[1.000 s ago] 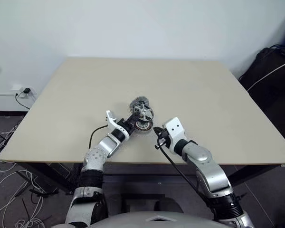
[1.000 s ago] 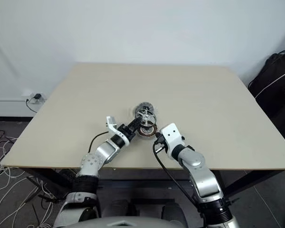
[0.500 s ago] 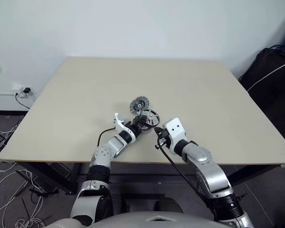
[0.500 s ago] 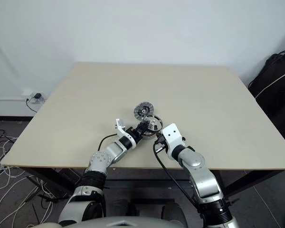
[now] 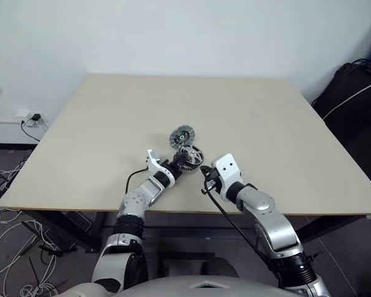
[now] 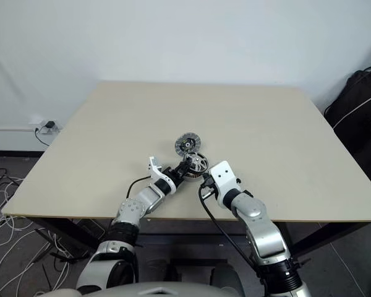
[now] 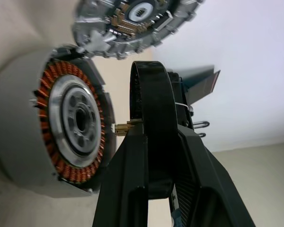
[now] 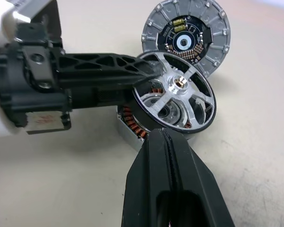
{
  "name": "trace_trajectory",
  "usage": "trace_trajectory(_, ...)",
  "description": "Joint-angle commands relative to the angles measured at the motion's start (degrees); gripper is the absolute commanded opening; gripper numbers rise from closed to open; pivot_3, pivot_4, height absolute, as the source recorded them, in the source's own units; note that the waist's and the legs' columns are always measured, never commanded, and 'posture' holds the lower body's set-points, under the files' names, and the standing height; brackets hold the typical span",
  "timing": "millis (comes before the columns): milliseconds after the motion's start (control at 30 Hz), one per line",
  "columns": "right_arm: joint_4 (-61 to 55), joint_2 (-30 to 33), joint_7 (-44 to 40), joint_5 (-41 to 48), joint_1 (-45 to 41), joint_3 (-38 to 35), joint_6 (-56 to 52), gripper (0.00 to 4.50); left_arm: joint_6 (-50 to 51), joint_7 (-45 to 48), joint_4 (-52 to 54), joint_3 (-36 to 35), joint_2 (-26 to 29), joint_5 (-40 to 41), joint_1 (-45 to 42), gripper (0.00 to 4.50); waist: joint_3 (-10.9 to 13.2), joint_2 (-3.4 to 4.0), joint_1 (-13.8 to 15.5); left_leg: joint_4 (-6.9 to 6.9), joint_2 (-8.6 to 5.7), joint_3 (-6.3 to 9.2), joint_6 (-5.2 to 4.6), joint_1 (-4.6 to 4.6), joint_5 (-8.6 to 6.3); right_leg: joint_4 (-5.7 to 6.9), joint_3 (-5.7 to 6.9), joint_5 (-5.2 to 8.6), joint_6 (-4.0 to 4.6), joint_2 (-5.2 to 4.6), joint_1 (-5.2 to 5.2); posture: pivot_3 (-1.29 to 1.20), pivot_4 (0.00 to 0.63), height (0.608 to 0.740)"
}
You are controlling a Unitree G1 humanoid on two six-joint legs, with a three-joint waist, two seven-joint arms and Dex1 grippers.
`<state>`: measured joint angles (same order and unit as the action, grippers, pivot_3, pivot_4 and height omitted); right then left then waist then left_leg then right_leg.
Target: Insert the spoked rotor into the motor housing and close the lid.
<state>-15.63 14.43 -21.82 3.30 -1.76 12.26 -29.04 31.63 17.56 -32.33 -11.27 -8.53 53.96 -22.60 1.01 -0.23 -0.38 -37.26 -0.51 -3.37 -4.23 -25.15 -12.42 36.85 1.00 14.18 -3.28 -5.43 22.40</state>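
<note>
On the beige tabletop, the left fingers pinch the spoked rotor tilted just above the motor housing, right fingers pressed together beside it.

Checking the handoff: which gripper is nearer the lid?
Left. The left gripper, holding the spoked rotor, reaches just beside the lid; the right gripper sits farther back.

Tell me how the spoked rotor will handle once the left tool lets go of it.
The spoked rotor, pinched at its rim by the left tool, looks like stiff metal, so it probably won't flex. It hangs tilted above the motor housing, so it may drop askew rather than seat. Being round and thin, it could roll if it lands on edge.
</note>
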Motion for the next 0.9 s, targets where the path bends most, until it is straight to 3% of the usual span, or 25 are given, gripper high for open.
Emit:
trace_trajectory(33,-2.90,-0.02,0.31,-0.06,-1.12,-0.27,0.25,0.00,-1.41,1.15,-0.76,-1.49,-4.35,-0.61,-2.14,0.43,0.00,-0.01,0.06,0.00,0.00,0.00,0.00,0.00,0.00,0.00,0.00,0.00,0.00,0.03,0.00,0.00,0.000,0.740)
trace_trajectory(200,-3.12,0.21,0.52,-0.11,-1.01,-0.44,0.22,0.00,-1.88,1.19,-2.21,-2.53,-4.43,-1.52,-3.20,0.43,0.01,-0.01,0.06,-0.01,-0.02,0.00,-0.02,-0.01,0.00,0.00,0.00,0.00,-0.01,0.17,0.00,0.00,0.000,0.740)
trace_trajectory(600,-1.75,-0.14,0.77,-0.42,-1.58,0.28,0.48,0.00,-0.14,-0.30,2.06,-3.57,-3.83,-2.53,0.13,4.39,0.01,-0.02,0.00,-0.04,-0.01,0.00,-0.03,0.00,0.00,0.01,-0.01,-0.03,-0.05,0.15,-0.02,0.00,0.000,0.740)
trace_trajectory(767,-1.05,-0.37,0.96,-0.41,-1.50,0.25,0.79,0.00,1.05,-1.14,9.20,-2.85,-3.05,-2.74,4.29,4.39,0.01,-0.01,-0.17,-0.04,0.02,0.00,-0.02,0.01,0.00,0.01,-0.02,-0.04,-0.06,-0.01,-0.01,0.00,0.000,0.740)
trace_trajectory(900,0.00,-1.24,2.17,-0.69,-1.39,-0.28,1.09,0.00,0.45,-0.44,20.25,3.13,-0.18,-7.21,10.14,4.45,0.00,0.00,-0.22,-0.01,0.02,0.00,-0.01,0.02,0.00,0.02,-0.06,-0.04,-0.04,-0.05,0.00,0.00,0.000,0.740)
